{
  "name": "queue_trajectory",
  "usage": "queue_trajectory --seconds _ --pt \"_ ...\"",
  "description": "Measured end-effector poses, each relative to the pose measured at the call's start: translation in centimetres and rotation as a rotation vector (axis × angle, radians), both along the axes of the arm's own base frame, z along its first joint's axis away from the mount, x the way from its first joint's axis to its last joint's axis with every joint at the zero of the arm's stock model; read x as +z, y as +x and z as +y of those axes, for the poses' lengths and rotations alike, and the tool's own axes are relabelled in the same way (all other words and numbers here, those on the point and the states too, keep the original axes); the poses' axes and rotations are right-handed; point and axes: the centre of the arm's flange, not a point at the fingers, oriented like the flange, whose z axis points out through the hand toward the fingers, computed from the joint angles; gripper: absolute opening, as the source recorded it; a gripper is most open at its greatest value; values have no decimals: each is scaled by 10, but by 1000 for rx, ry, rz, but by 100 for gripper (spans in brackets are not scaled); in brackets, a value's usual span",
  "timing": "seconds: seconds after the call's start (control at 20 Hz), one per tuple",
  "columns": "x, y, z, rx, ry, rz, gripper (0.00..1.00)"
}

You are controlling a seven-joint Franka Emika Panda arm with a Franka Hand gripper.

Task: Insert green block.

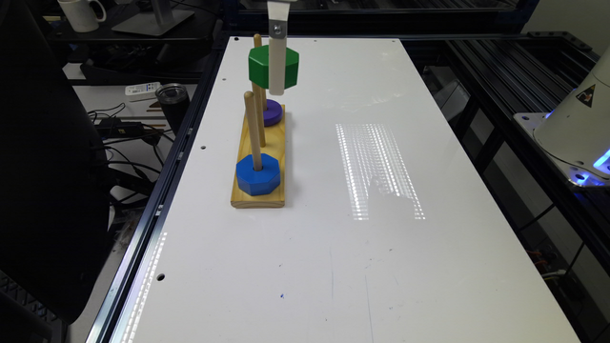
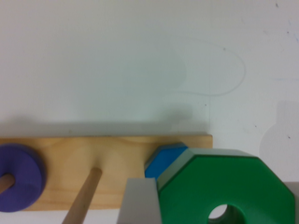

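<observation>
While the gripper [image 1: 277,90] hangs high over the wooden base [image 1: 259,195] in the exterior view, the green block [image 1: 261,66] sits clamped against its pale finger, well above the table [image 1: 381,262]. Three pegs rise from the base: the near one [image 1: 252,128] carries the blue block [image 1: 258,174], the far one carries the purple disc [image 1: 274,113], and the middle peg [image 1: 258,107] is bare. The green block hovers near the top of the pegs; which peg it lines up with cannot be told from this angle.

Wrist view: a grey finger [image 2: 140,200] presses one flat side of the green block [image 2: 229,186], so the jaws pinch it across opposite faces. Its centre hole [image 2: 224,213] is open, with the blue block [image 2: 163,161] peeking out below. The middle peg [image 2: 84,196] stands off to the side, the purple disc [image 2: 18,177] beyond it.

Handling, as a judgement: it is probably painted wood, rigid, light, not fragile. The glossy paint may slip, so a grip on parallel flats, mid-height, suits best.
</observation>
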Motion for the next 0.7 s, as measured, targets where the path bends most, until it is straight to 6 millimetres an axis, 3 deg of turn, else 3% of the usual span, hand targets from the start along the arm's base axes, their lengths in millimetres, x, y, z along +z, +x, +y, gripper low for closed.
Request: queue_trajectory --seconds 0.7 --pt "-1 8 6 0 6 -4 0"
